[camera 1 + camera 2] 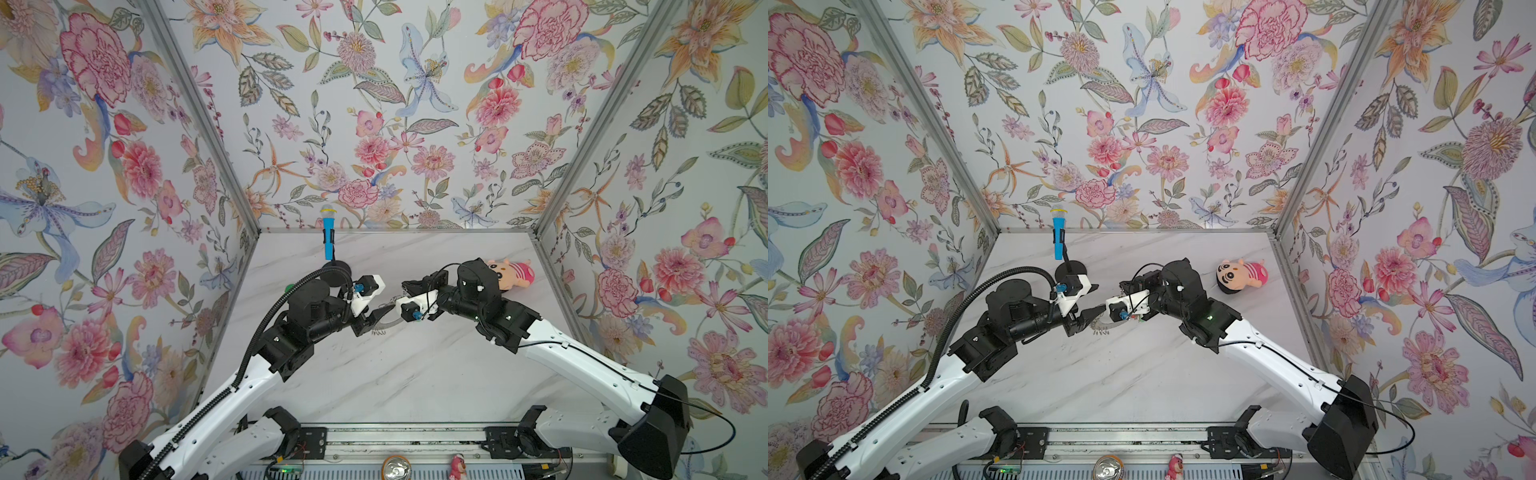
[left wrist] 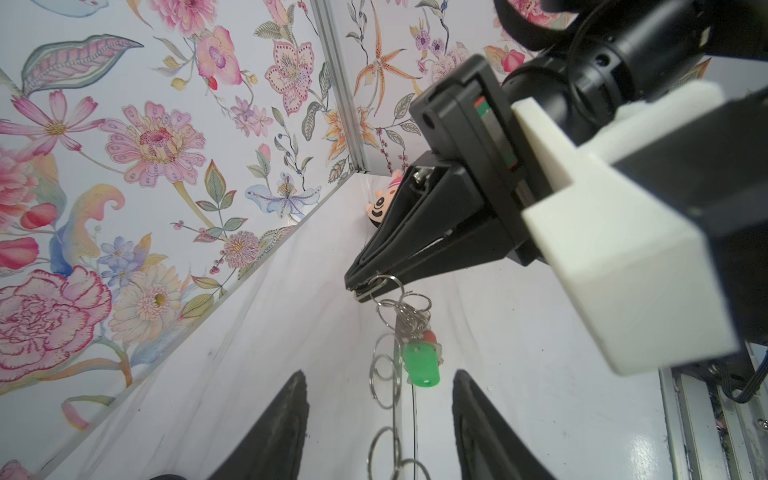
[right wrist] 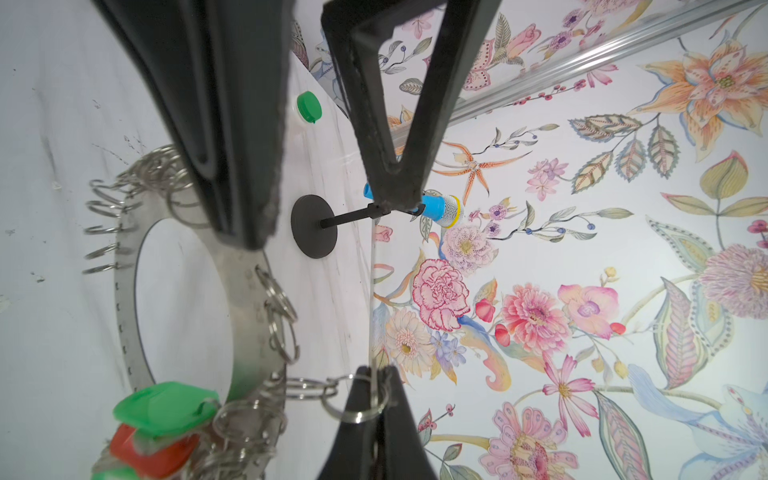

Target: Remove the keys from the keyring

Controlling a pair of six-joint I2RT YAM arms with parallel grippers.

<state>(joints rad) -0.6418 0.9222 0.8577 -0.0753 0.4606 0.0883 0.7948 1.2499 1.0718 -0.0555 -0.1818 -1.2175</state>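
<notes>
Right gripper (image 2: 365, 286) is clamped tight on one small wire loop (image 3: 357, 409) at the rim of the keyring (image 3: 249, 299). The disc hangs from that loop, standing roughly on edge over the middle of the table (image 1: 415, 374). I cannot tell whether its lower rim touches the marble.

Left gripper (image 2: 379, 374) has its jaws spread, one finger on each side of the disc's edge. Neither pad visibly touches it (the right wrist view shows one finger crossing in front of the disc face, contact unclear).

The keys (image 2: 415, 332) are not off yet. They are bunched on the rim loops close to the pinched loop, with a green tag (image 2: 422, 365) and a red tag (image 3: 153, 449) dangling.

Clutter sits well apart: toy microphone (image 1: 328, 232) on its stand at the back, plush doll (image 1: 513, 274) back right, green cap (image 3: 309, 107) beyond the left arm.
</notes>
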